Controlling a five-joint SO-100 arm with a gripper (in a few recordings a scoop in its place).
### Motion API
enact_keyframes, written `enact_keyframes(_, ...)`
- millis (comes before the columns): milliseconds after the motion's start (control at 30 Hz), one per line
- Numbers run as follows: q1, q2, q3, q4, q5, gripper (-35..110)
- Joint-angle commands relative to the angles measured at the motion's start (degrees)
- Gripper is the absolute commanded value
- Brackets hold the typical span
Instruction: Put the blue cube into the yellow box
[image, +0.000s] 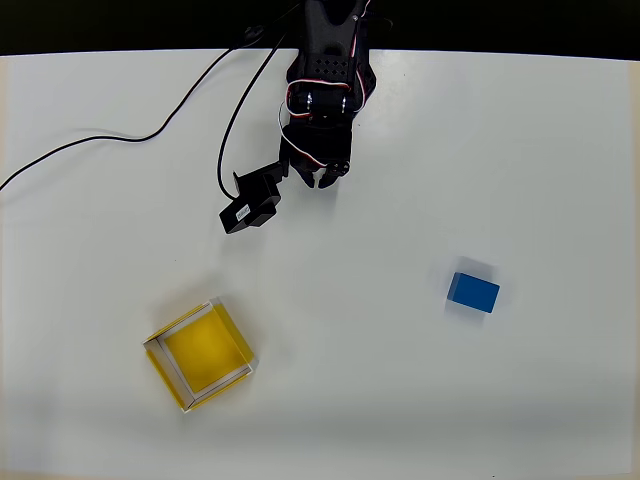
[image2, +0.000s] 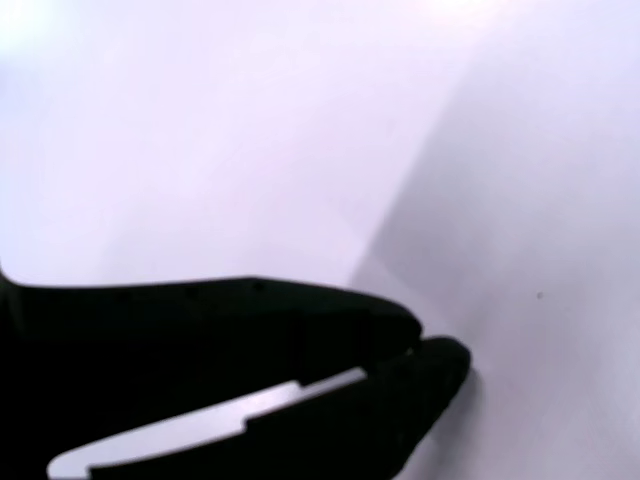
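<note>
In the overhead view the blue cube (image: 473, 292) was seen at the right of the frame's centre, lower right of the empty gripper (image: 318, 178), whose jaws were nearly closed, its long axis tilted slightly.

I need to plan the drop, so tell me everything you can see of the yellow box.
The yellow box is a shallow, square, open-top tray with a bright yellow floor and outer sides and thin pale walls. It sits flat on the white table, turned at an angle, at lower left in the overhead view. It looks empty; nothing touches it.
</note>
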Motion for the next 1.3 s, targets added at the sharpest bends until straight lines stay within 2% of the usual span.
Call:
enact_keyframes(0, -0.44, 1.58, 1.58, 0.88, 0.44, 0)
enact_keyframes(433, -0.35, 1.58, 1.58, 0.44, 2.90, 1)
enact_keyframes(600, -0.35, 0.62, 1.49, -1.23, -4.39, 4)
enact_keyframes(667, 0.62, -2.37, 1.14, -8.88, -6.94, 7)
enact_keyframes(933, 3.52, -29.79, -10.46, -50.71, -11.51, 29)
enact_keyframes(1167, 2.11, -52.73, -24.17, -72.51, -14.68, 31)
enact_keyframes(1267, 0.79, -58.89, -29.97, -75.50, -13.97, 30)
